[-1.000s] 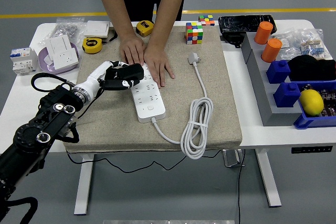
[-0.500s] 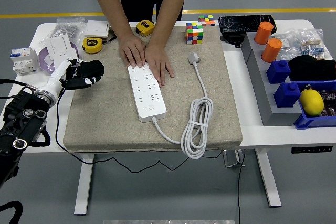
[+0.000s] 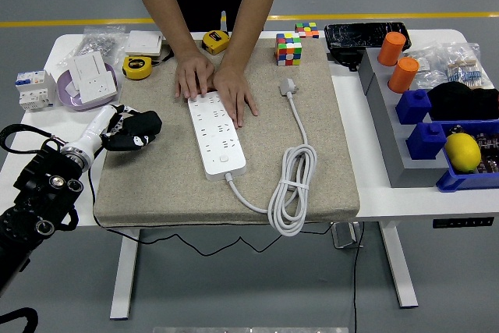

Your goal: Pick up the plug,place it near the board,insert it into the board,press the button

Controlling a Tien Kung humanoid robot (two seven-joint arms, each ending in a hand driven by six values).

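A white power strip (image 3: 217, 134) lies lengthwise on the beige mat (image 3: 327, 169). Its grey cable (image 3: 290, 193) coils at the mat's front and runs up to the white plug (image 3: 288, 85), which lies loose on the mat to the right of the strip. A person at the far side presses both hands (image 3: 218, 83) flat on the strip's far end. My left hand (image 3: 134, 129) hovers at the mat's left edge, well left of the strip, with its fingers closed around a black plug. The right arm does not show.
Two tape measures (image 3: 137, 67), a white socket box (image 3: 87, 76) and a colour cube (image 3: 288, 48) stand along the back. To the right are a grey rack (image 3: 382, 126) with orange cylinders (image 3: 403, 74), blue bins (image 3: 429, 139) and a lemon (image 3: 462, 151).
My left hand has pulled back from the strip's left side to the mat's left edge, then dropped slightly towards the front. The person's hands stay on the strip. The loose plug has not moved.
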